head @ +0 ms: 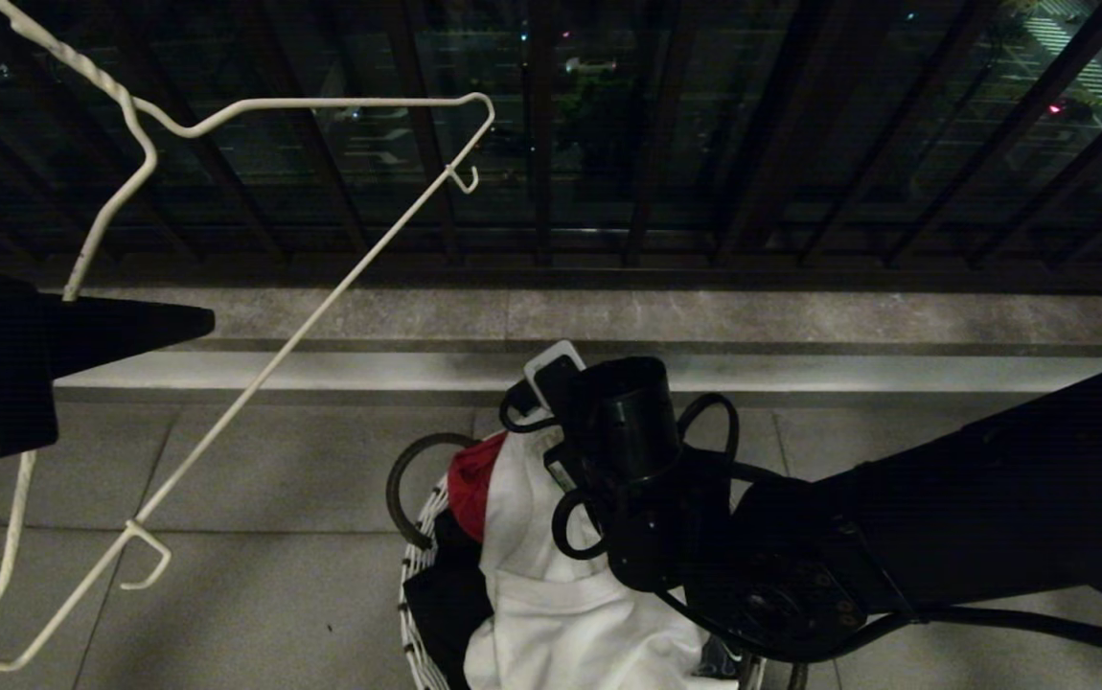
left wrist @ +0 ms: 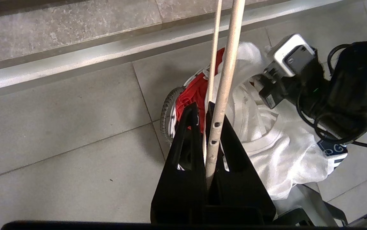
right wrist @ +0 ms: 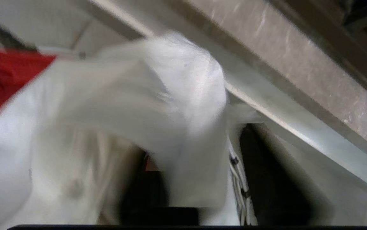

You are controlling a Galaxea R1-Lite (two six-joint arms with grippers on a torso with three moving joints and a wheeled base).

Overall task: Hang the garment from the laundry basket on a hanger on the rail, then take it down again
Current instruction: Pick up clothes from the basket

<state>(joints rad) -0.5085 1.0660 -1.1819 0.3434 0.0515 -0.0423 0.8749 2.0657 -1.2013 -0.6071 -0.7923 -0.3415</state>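
Garment (head: 551, 594): white T-shirt, heaped in the laundry basket (head: 414, 575) on the tiled floor, lying over a red cloth (head: 470, 484) and a dark garment (head: 441, 604); a raised fold of the white fabric stands at the far side of the heap, toward the kerb and the balcony railing (head: 608, 144). Right gripper (right wrist: 186, 179): lowered into the basket directly on that fold; in the right wrist view white cloth fills the space between the fingertips, and they are still apart, not yet closed on the fabric. Relation governing the next move: the shirt lies straight ahead of and under the right fingers, touching or nearly so, while the left arm is well apart to the left; the right arm is plainly the nearer and, by my judgement, the one to lift. Left gripper (left wrist: 206, 127): fingers (left wrist: 186, 143) pressed together on the hanger (head: 254, 287), a thin white wire one held by its shoulder wire, long bar slanting from upper right to lower left. Rail: not in view.
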